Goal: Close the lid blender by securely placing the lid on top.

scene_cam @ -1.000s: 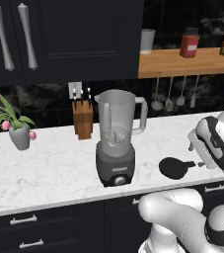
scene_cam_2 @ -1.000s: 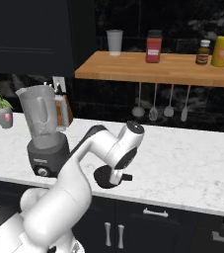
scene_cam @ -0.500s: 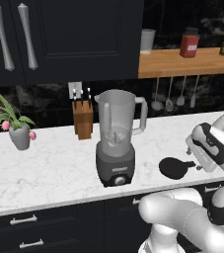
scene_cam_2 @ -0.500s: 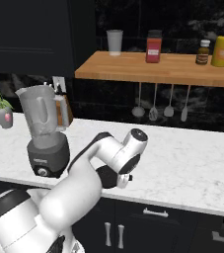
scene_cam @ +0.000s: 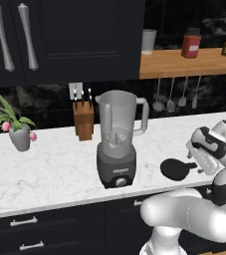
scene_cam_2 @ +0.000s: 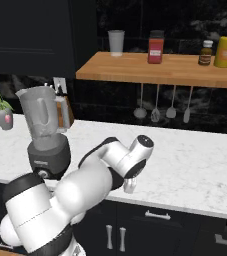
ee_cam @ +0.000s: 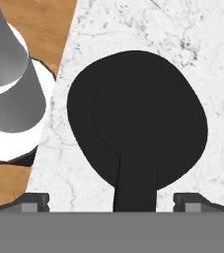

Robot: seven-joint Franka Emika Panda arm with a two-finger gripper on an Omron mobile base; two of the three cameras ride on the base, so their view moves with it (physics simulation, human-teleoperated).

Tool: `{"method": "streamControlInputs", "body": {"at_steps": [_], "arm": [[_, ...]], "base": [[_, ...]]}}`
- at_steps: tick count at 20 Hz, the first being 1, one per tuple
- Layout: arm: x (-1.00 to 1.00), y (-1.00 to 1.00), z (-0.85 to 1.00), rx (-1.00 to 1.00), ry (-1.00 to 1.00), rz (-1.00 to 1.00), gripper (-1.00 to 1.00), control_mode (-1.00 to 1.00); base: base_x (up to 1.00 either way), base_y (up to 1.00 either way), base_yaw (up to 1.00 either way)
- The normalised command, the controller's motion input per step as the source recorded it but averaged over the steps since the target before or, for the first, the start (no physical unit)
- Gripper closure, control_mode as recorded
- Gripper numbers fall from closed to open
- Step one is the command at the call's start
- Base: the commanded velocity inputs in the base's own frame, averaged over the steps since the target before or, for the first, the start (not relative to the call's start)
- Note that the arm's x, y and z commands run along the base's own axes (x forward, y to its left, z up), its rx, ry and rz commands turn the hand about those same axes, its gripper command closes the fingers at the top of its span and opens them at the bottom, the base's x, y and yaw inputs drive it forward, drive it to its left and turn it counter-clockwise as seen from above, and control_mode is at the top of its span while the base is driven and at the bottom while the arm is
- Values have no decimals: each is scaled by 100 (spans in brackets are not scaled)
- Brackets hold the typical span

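A: One relation matters here: where the lid [ee_cam: 135, 118] sits against the jaws. What do you make of it?

B: In the hand view the lid lies flat on the marble desk [ee_cam: 192, 29], straight ahead of the gripper [ee_cam: 111, 200]. Its tab runs back toward the hand and passes between the two fingertips [ee_cam: 34, 201], one showing on either side of it. So the lid's long axis, disc to tab, lines up with the way the hand looks.

A: And the jaws?

B: Spread wide, nothing between them gripped. The tab sits in the gap, touching neither tip as far as I can tell.

A: Where is that in the room?

B: From the left base view the lid [scene_cam: 176, 169] rests near the desk's front edge, to the right of the blender [scene_cam: 118, 139], with clear marble between them. The gripper [scene_cam: 207, 158] is just at the lid's right side, tab end.

A: The blender itself?

B: Upright, jar mouth uncovered. I'd judge the next move is a short push forward and down onto the tab, then closing; the carry afterwards goes left and up to the jar.
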Motion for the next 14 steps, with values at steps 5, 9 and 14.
{"method": "streamControlInputs", "body": {"at_steps": [5,9,14], "arm": [[14,0,-28,-3,1,0,-100,-100],[26,4,-22,-3,5,0,-100,-100],[34,0,-9,0,4,0,-100,-100]], "base": [[0,0,0],[0,0,0],[0,0,0]]}}
